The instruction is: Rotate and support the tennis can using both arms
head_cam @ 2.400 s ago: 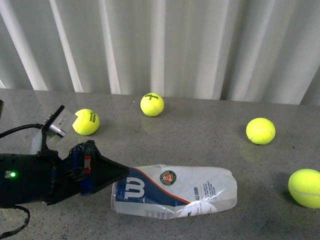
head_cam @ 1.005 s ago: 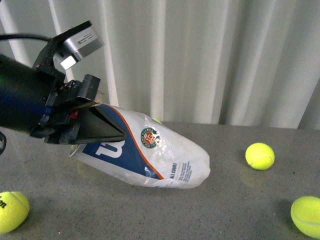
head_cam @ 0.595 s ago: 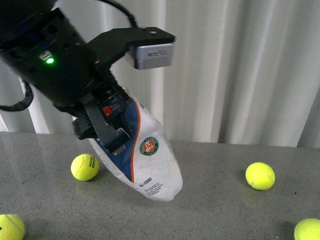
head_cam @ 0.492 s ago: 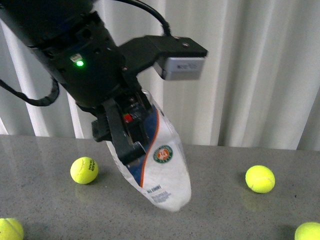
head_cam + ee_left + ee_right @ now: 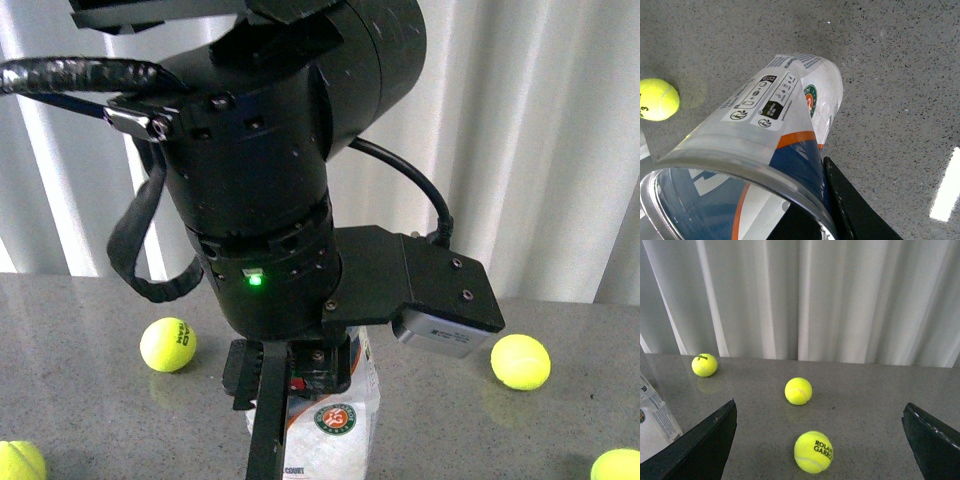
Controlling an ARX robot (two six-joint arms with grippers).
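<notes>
tennis can (image 5: 338, 440) mostly hidden behind left arm (image 5: 270, 200), base cropped

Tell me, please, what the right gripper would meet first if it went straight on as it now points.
Probably the Roland Garros tennis ball, centred ahead of the open right gripper; depth is unclear. The tennis can is off its line.

"ROLAN GARR" on a tennis ball (image 5: 813, 452)
</notes>
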